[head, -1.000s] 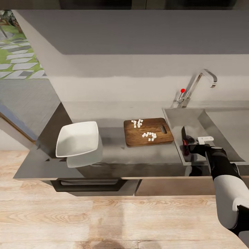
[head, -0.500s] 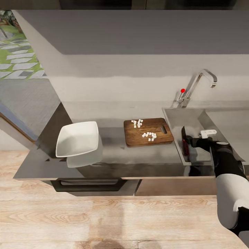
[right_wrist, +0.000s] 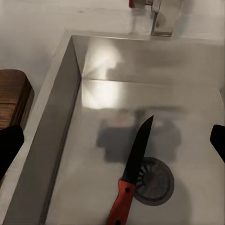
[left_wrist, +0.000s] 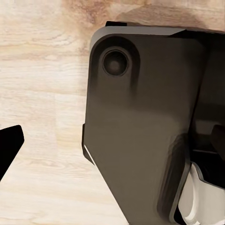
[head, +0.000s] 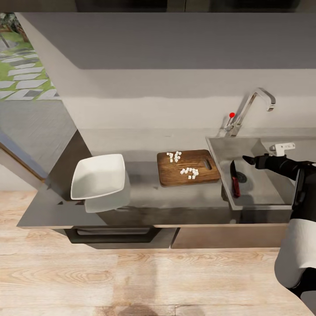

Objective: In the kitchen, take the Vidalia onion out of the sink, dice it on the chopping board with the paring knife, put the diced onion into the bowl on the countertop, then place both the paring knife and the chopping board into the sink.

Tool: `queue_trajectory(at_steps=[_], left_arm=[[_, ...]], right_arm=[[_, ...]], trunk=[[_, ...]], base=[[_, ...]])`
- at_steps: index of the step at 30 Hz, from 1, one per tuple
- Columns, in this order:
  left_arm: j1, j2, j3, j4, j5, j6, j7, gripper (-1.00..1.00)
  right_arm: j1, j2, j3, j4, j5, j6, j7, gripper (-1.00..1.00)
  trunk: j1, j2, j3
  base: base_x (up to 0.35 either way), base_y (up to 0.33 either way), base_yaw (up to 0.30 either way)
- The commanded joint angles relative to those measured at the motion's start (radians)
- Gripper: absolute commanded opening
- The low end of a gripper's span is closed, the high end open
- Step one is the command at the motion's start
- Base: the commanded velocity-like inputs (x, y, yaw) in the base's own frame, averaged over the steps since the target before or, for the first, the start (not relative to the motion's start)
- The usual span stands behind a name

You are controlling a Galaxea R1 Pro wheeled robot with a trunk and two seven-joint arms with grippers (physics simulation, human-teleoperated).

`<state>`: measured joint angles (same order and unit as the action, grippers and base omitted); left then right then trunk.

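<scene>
1. White and square, the bowl (head: 98,176) sits on the countertop (head: 145,199) at our far left, holding nothing.
2. Next we see the chopping board (head: 188,167) beside the sink (head: 263,193), with the diced Vidalia onion (head: 189,172) scattered on it.
3. We find the paring knife (head: 235,178) lying in the basin, its blade beside the drain (right_wrist: 153,181).
4. Our right gripper (head: 249,159) hovers above the sink with its fingers spread wide and nothing between them.
5. We cannot tell the left gripper's state.

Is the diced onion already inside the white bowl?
No, the white onion dice lie on the chopping board, and the bowl beside it holds nothing.
</scene>
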<state>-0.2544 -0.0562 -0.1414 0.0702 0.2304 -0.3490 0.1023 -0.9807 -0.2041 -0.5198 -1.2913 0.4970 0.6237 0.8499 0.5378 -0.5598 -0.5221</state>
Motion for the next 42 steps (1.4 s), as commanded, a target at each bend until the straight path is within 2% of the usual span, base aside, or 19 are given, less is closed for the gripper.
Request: queue_trajectory(at_steps=[1,7,24,33,38,42], left_arm=[[-0.002,0.000,-0.009,0.005,0.007,-0.007,0.002,1.00],[-0.002,0.001,-0.009,0.005,0.007,-0.007,0.002,1.00],[-0.002,0.001,-0.009,0.005,0.007,-0.007,0.002,1.00],[-0.002,0.000,-0.009,0.005,0.006,-0.007,0.001,1.00],[-0.002,0.000,-0.009,0.005,0.006,-0.007,0.002,1.00],[-0.002,-0.001,-0.009,0.005,0.006,-0.007,0.001,1.00]], right_arm=[[-0.001,0.000,-0.003,-0.002,0.009,0.003,0.012,1.00],[-0.001,0.000,-0.005,-0.003,0.009,0.003,0.014,1.00],[-0.001,0.000,-0.006,-0.002,0.009,0.002,0.014,1.00],[-0.001,-0.001,-0.008,-0.001,0.012,0.002,0.011,1.00],[-0.001,0.000,-0.008,0.006,0.058,0.001,0.010,1.00],[-0.001,0.001,-0.008,0.010,0.068,0.001,0.010,1.00]], trunk=[[0.000,-0.001,-0.001],[0.000,-0.001,-0.001],[0.000,-0.001,-0.001],[0.000,-0.001,-0.001],[0.000,-0.001,-0.001],[0.000,-0.001,-0.001]], base=[[0.000,0.000,0.000],[0.000,0.066,0.000],[0.021,0.277,0.000],[0.030,0.039,0.000],[0.000,-0.019,0.000],[0.000,-0.001,0.000]])
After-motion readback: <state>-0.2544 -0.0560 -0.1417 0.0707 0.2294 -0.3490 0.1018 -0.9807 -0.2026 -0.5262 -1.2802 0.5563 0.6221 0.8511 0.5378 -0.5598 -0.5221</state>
